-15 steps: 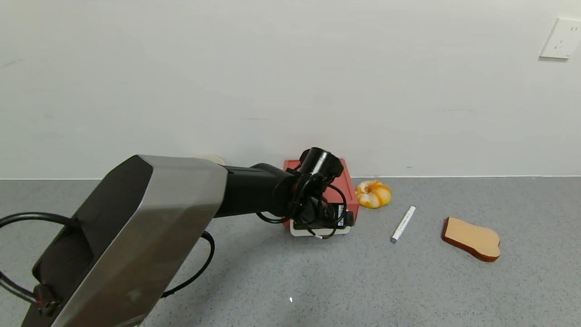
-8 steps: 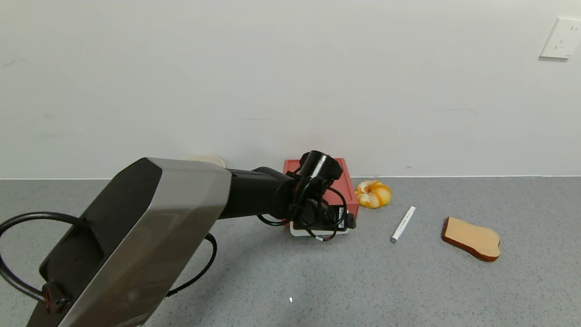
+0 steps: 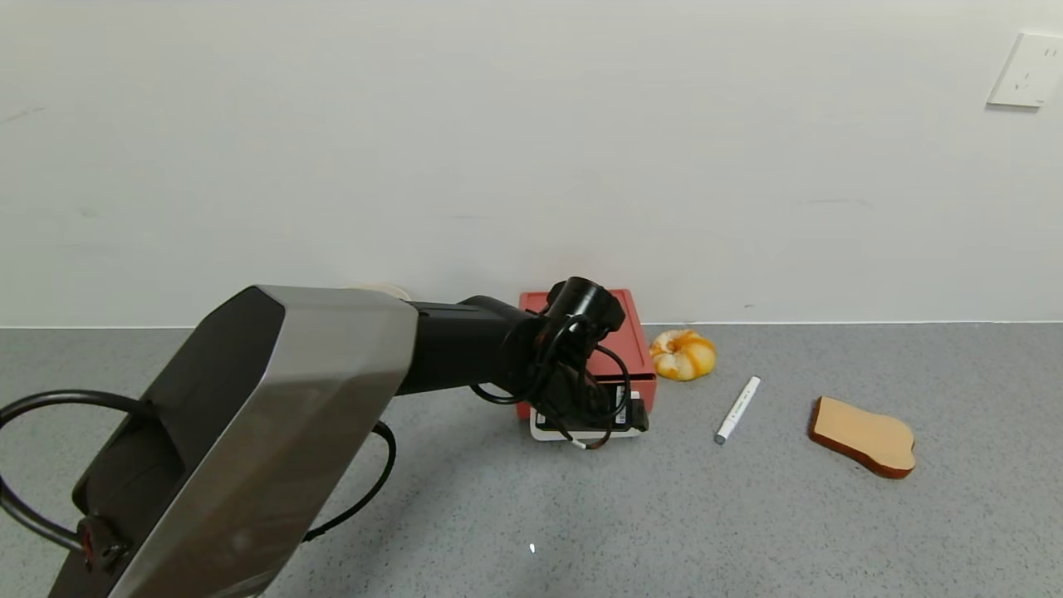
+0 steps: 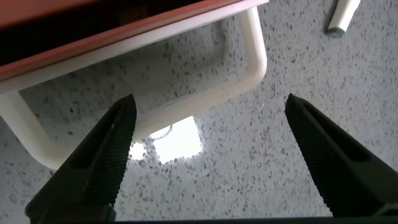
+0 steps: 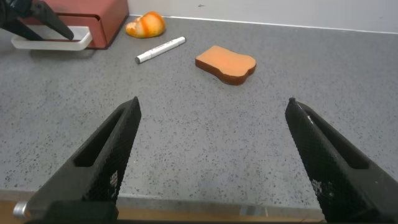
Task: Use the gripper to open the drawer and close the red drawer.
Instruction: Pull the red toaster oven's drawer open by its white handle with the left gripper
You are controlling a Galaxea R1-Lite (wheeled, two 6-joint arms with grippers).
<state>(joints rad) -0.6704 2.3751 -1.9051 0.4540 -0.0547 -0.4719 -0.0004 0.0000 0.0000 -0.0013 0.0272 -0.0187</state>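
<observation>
The salmon-red plastic drawer [image 3: 627, 349] with its white loop handle [image 4: 252, 56] sits slightly open in its casing at the bench's [image 3: 747, 515] far edge. The left tool [image 4: 208, 146], spread wide, straddles the handle; opening and closing both seem left.

Left gripper [image 4: 208, 158] spread wide just before the white loop handle [image 3: 586, 431] of the red drawer [image 3: 635, 349], bare grey counter [image 3: 747, 531] visible between the fingers [image 4: 99, 162]. Wall [image 3: 531, 149] directly behind the drawer, no passage there. To the right: bread roll [image 3: 683, 355] just beside the casing, then white marker [image 3: 737, 409], then bread slice [image 3: 864, 436] farther right. Open counter near and left. Right gripper [image 5: 211, 162] parked open over the near counter.
</observation>
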